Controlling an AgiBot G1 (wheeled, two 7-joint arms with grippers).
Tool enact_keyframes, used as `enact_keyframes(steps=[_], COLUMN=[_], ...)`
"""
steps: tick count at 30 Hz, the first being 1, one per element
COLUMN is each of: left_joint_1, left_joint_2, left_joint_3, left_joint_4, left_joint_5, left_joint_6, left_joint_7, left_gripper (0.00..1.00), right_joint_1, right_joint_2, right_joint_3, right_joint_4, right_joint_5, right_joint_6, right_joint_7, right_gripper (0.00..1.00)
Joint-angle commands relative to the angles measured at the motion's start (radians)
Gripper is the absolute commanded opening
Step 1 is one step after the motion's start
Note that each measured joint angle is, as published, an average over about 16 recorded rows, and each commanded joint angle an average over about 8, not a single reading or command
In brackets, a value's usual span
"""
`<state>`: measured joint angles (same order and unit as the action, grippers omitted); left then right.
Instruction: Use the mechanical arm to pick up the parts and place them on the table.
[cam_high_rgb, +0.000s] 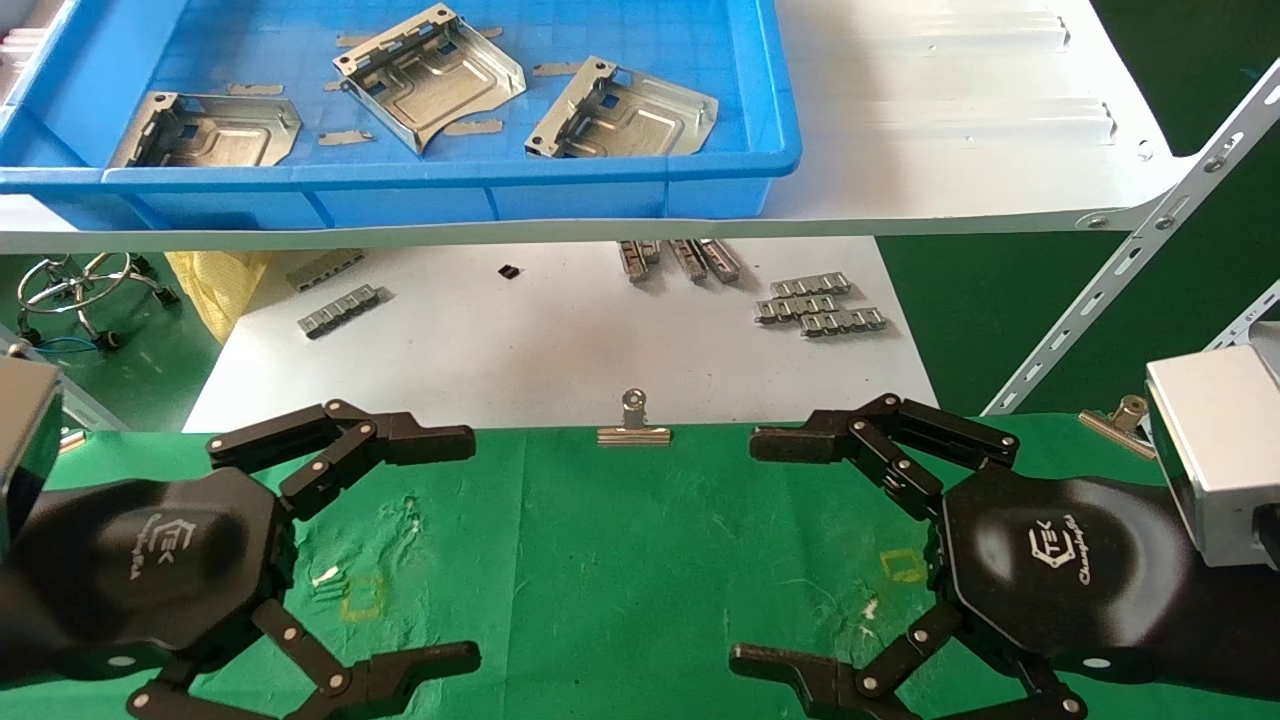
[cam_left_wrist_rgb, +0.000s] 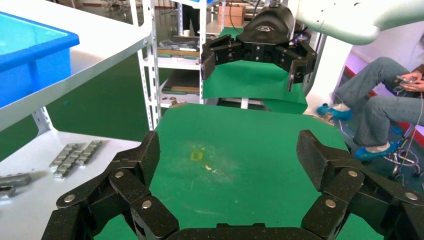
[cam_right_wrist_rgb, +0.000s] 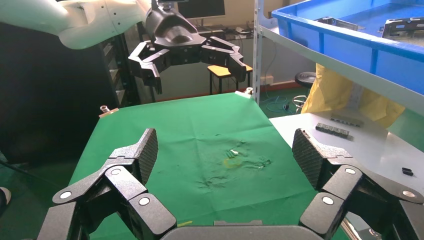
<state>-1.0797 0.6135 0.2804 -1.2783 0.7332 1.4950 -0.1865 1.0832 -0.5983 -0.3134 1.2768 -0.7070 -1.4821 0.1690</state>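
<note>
Middle part (cam_high_rgb: 430, 75) diagonal, curved edge robotward

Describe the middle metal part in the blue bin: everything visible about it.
The middle part is a silvery stamped sheet-metal plate, roughly square, with an embossed rectangle, bent holed flanges and one curved edge. It lies flat, turned at an angle, on the floor of the blue bin, apart from the two other plates. Neither gripper touches it.
</note>
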Motion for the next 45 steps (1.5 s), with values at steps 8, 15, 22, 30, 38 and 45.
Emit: enact_keyframes(steps=[8,15,22,30,38,45], left_joint_1=[0.0,0.0,0.0,0.0,0.0,0.0], left_joint_2=[0.0,0.0,0.0,0.0,0.0,0.0], left_joint_3=[0.0,0.0,0.0,0.0,0.0,0.0], left_joint_4=[0.0,0.0,0.0,0.0,0.0,0.0], left_joint_5=[0.0,0.0,0.0,0.0,0.0,0.0], left_joint_6=[0.0,0.0,0.0,0.0,0.0,0.0], left_joint_7=[0.0,0.0,0.0,0.0,0.0,0.0], left_gripper=[1.0,1.0,1.0,1.0,1.0,1.0], right_joint_1=[0.0,0.0,0.0,0.0,0.0,0.0], right_joint_2=[0.0,0.0,0.0,0.0,0.0,0.0], right_joint_3=[0.0,0.0,0.0,0.0,0.0,0.0], right_joint_4=[0.0,0.0,0.0,0.0,0.0,0.0], right_joint_5=[0.0,0.0,0.0,0.0,0.0,0.0], right_joint_6=[0.0,0.0,0.0,0.0,0.0,0.0], right_joint_7=[0.0,0.0,0.0,0.0,0.0,0.0], right_gripper=[1.0,0.79,0.0,0.0,0.0,0.0])
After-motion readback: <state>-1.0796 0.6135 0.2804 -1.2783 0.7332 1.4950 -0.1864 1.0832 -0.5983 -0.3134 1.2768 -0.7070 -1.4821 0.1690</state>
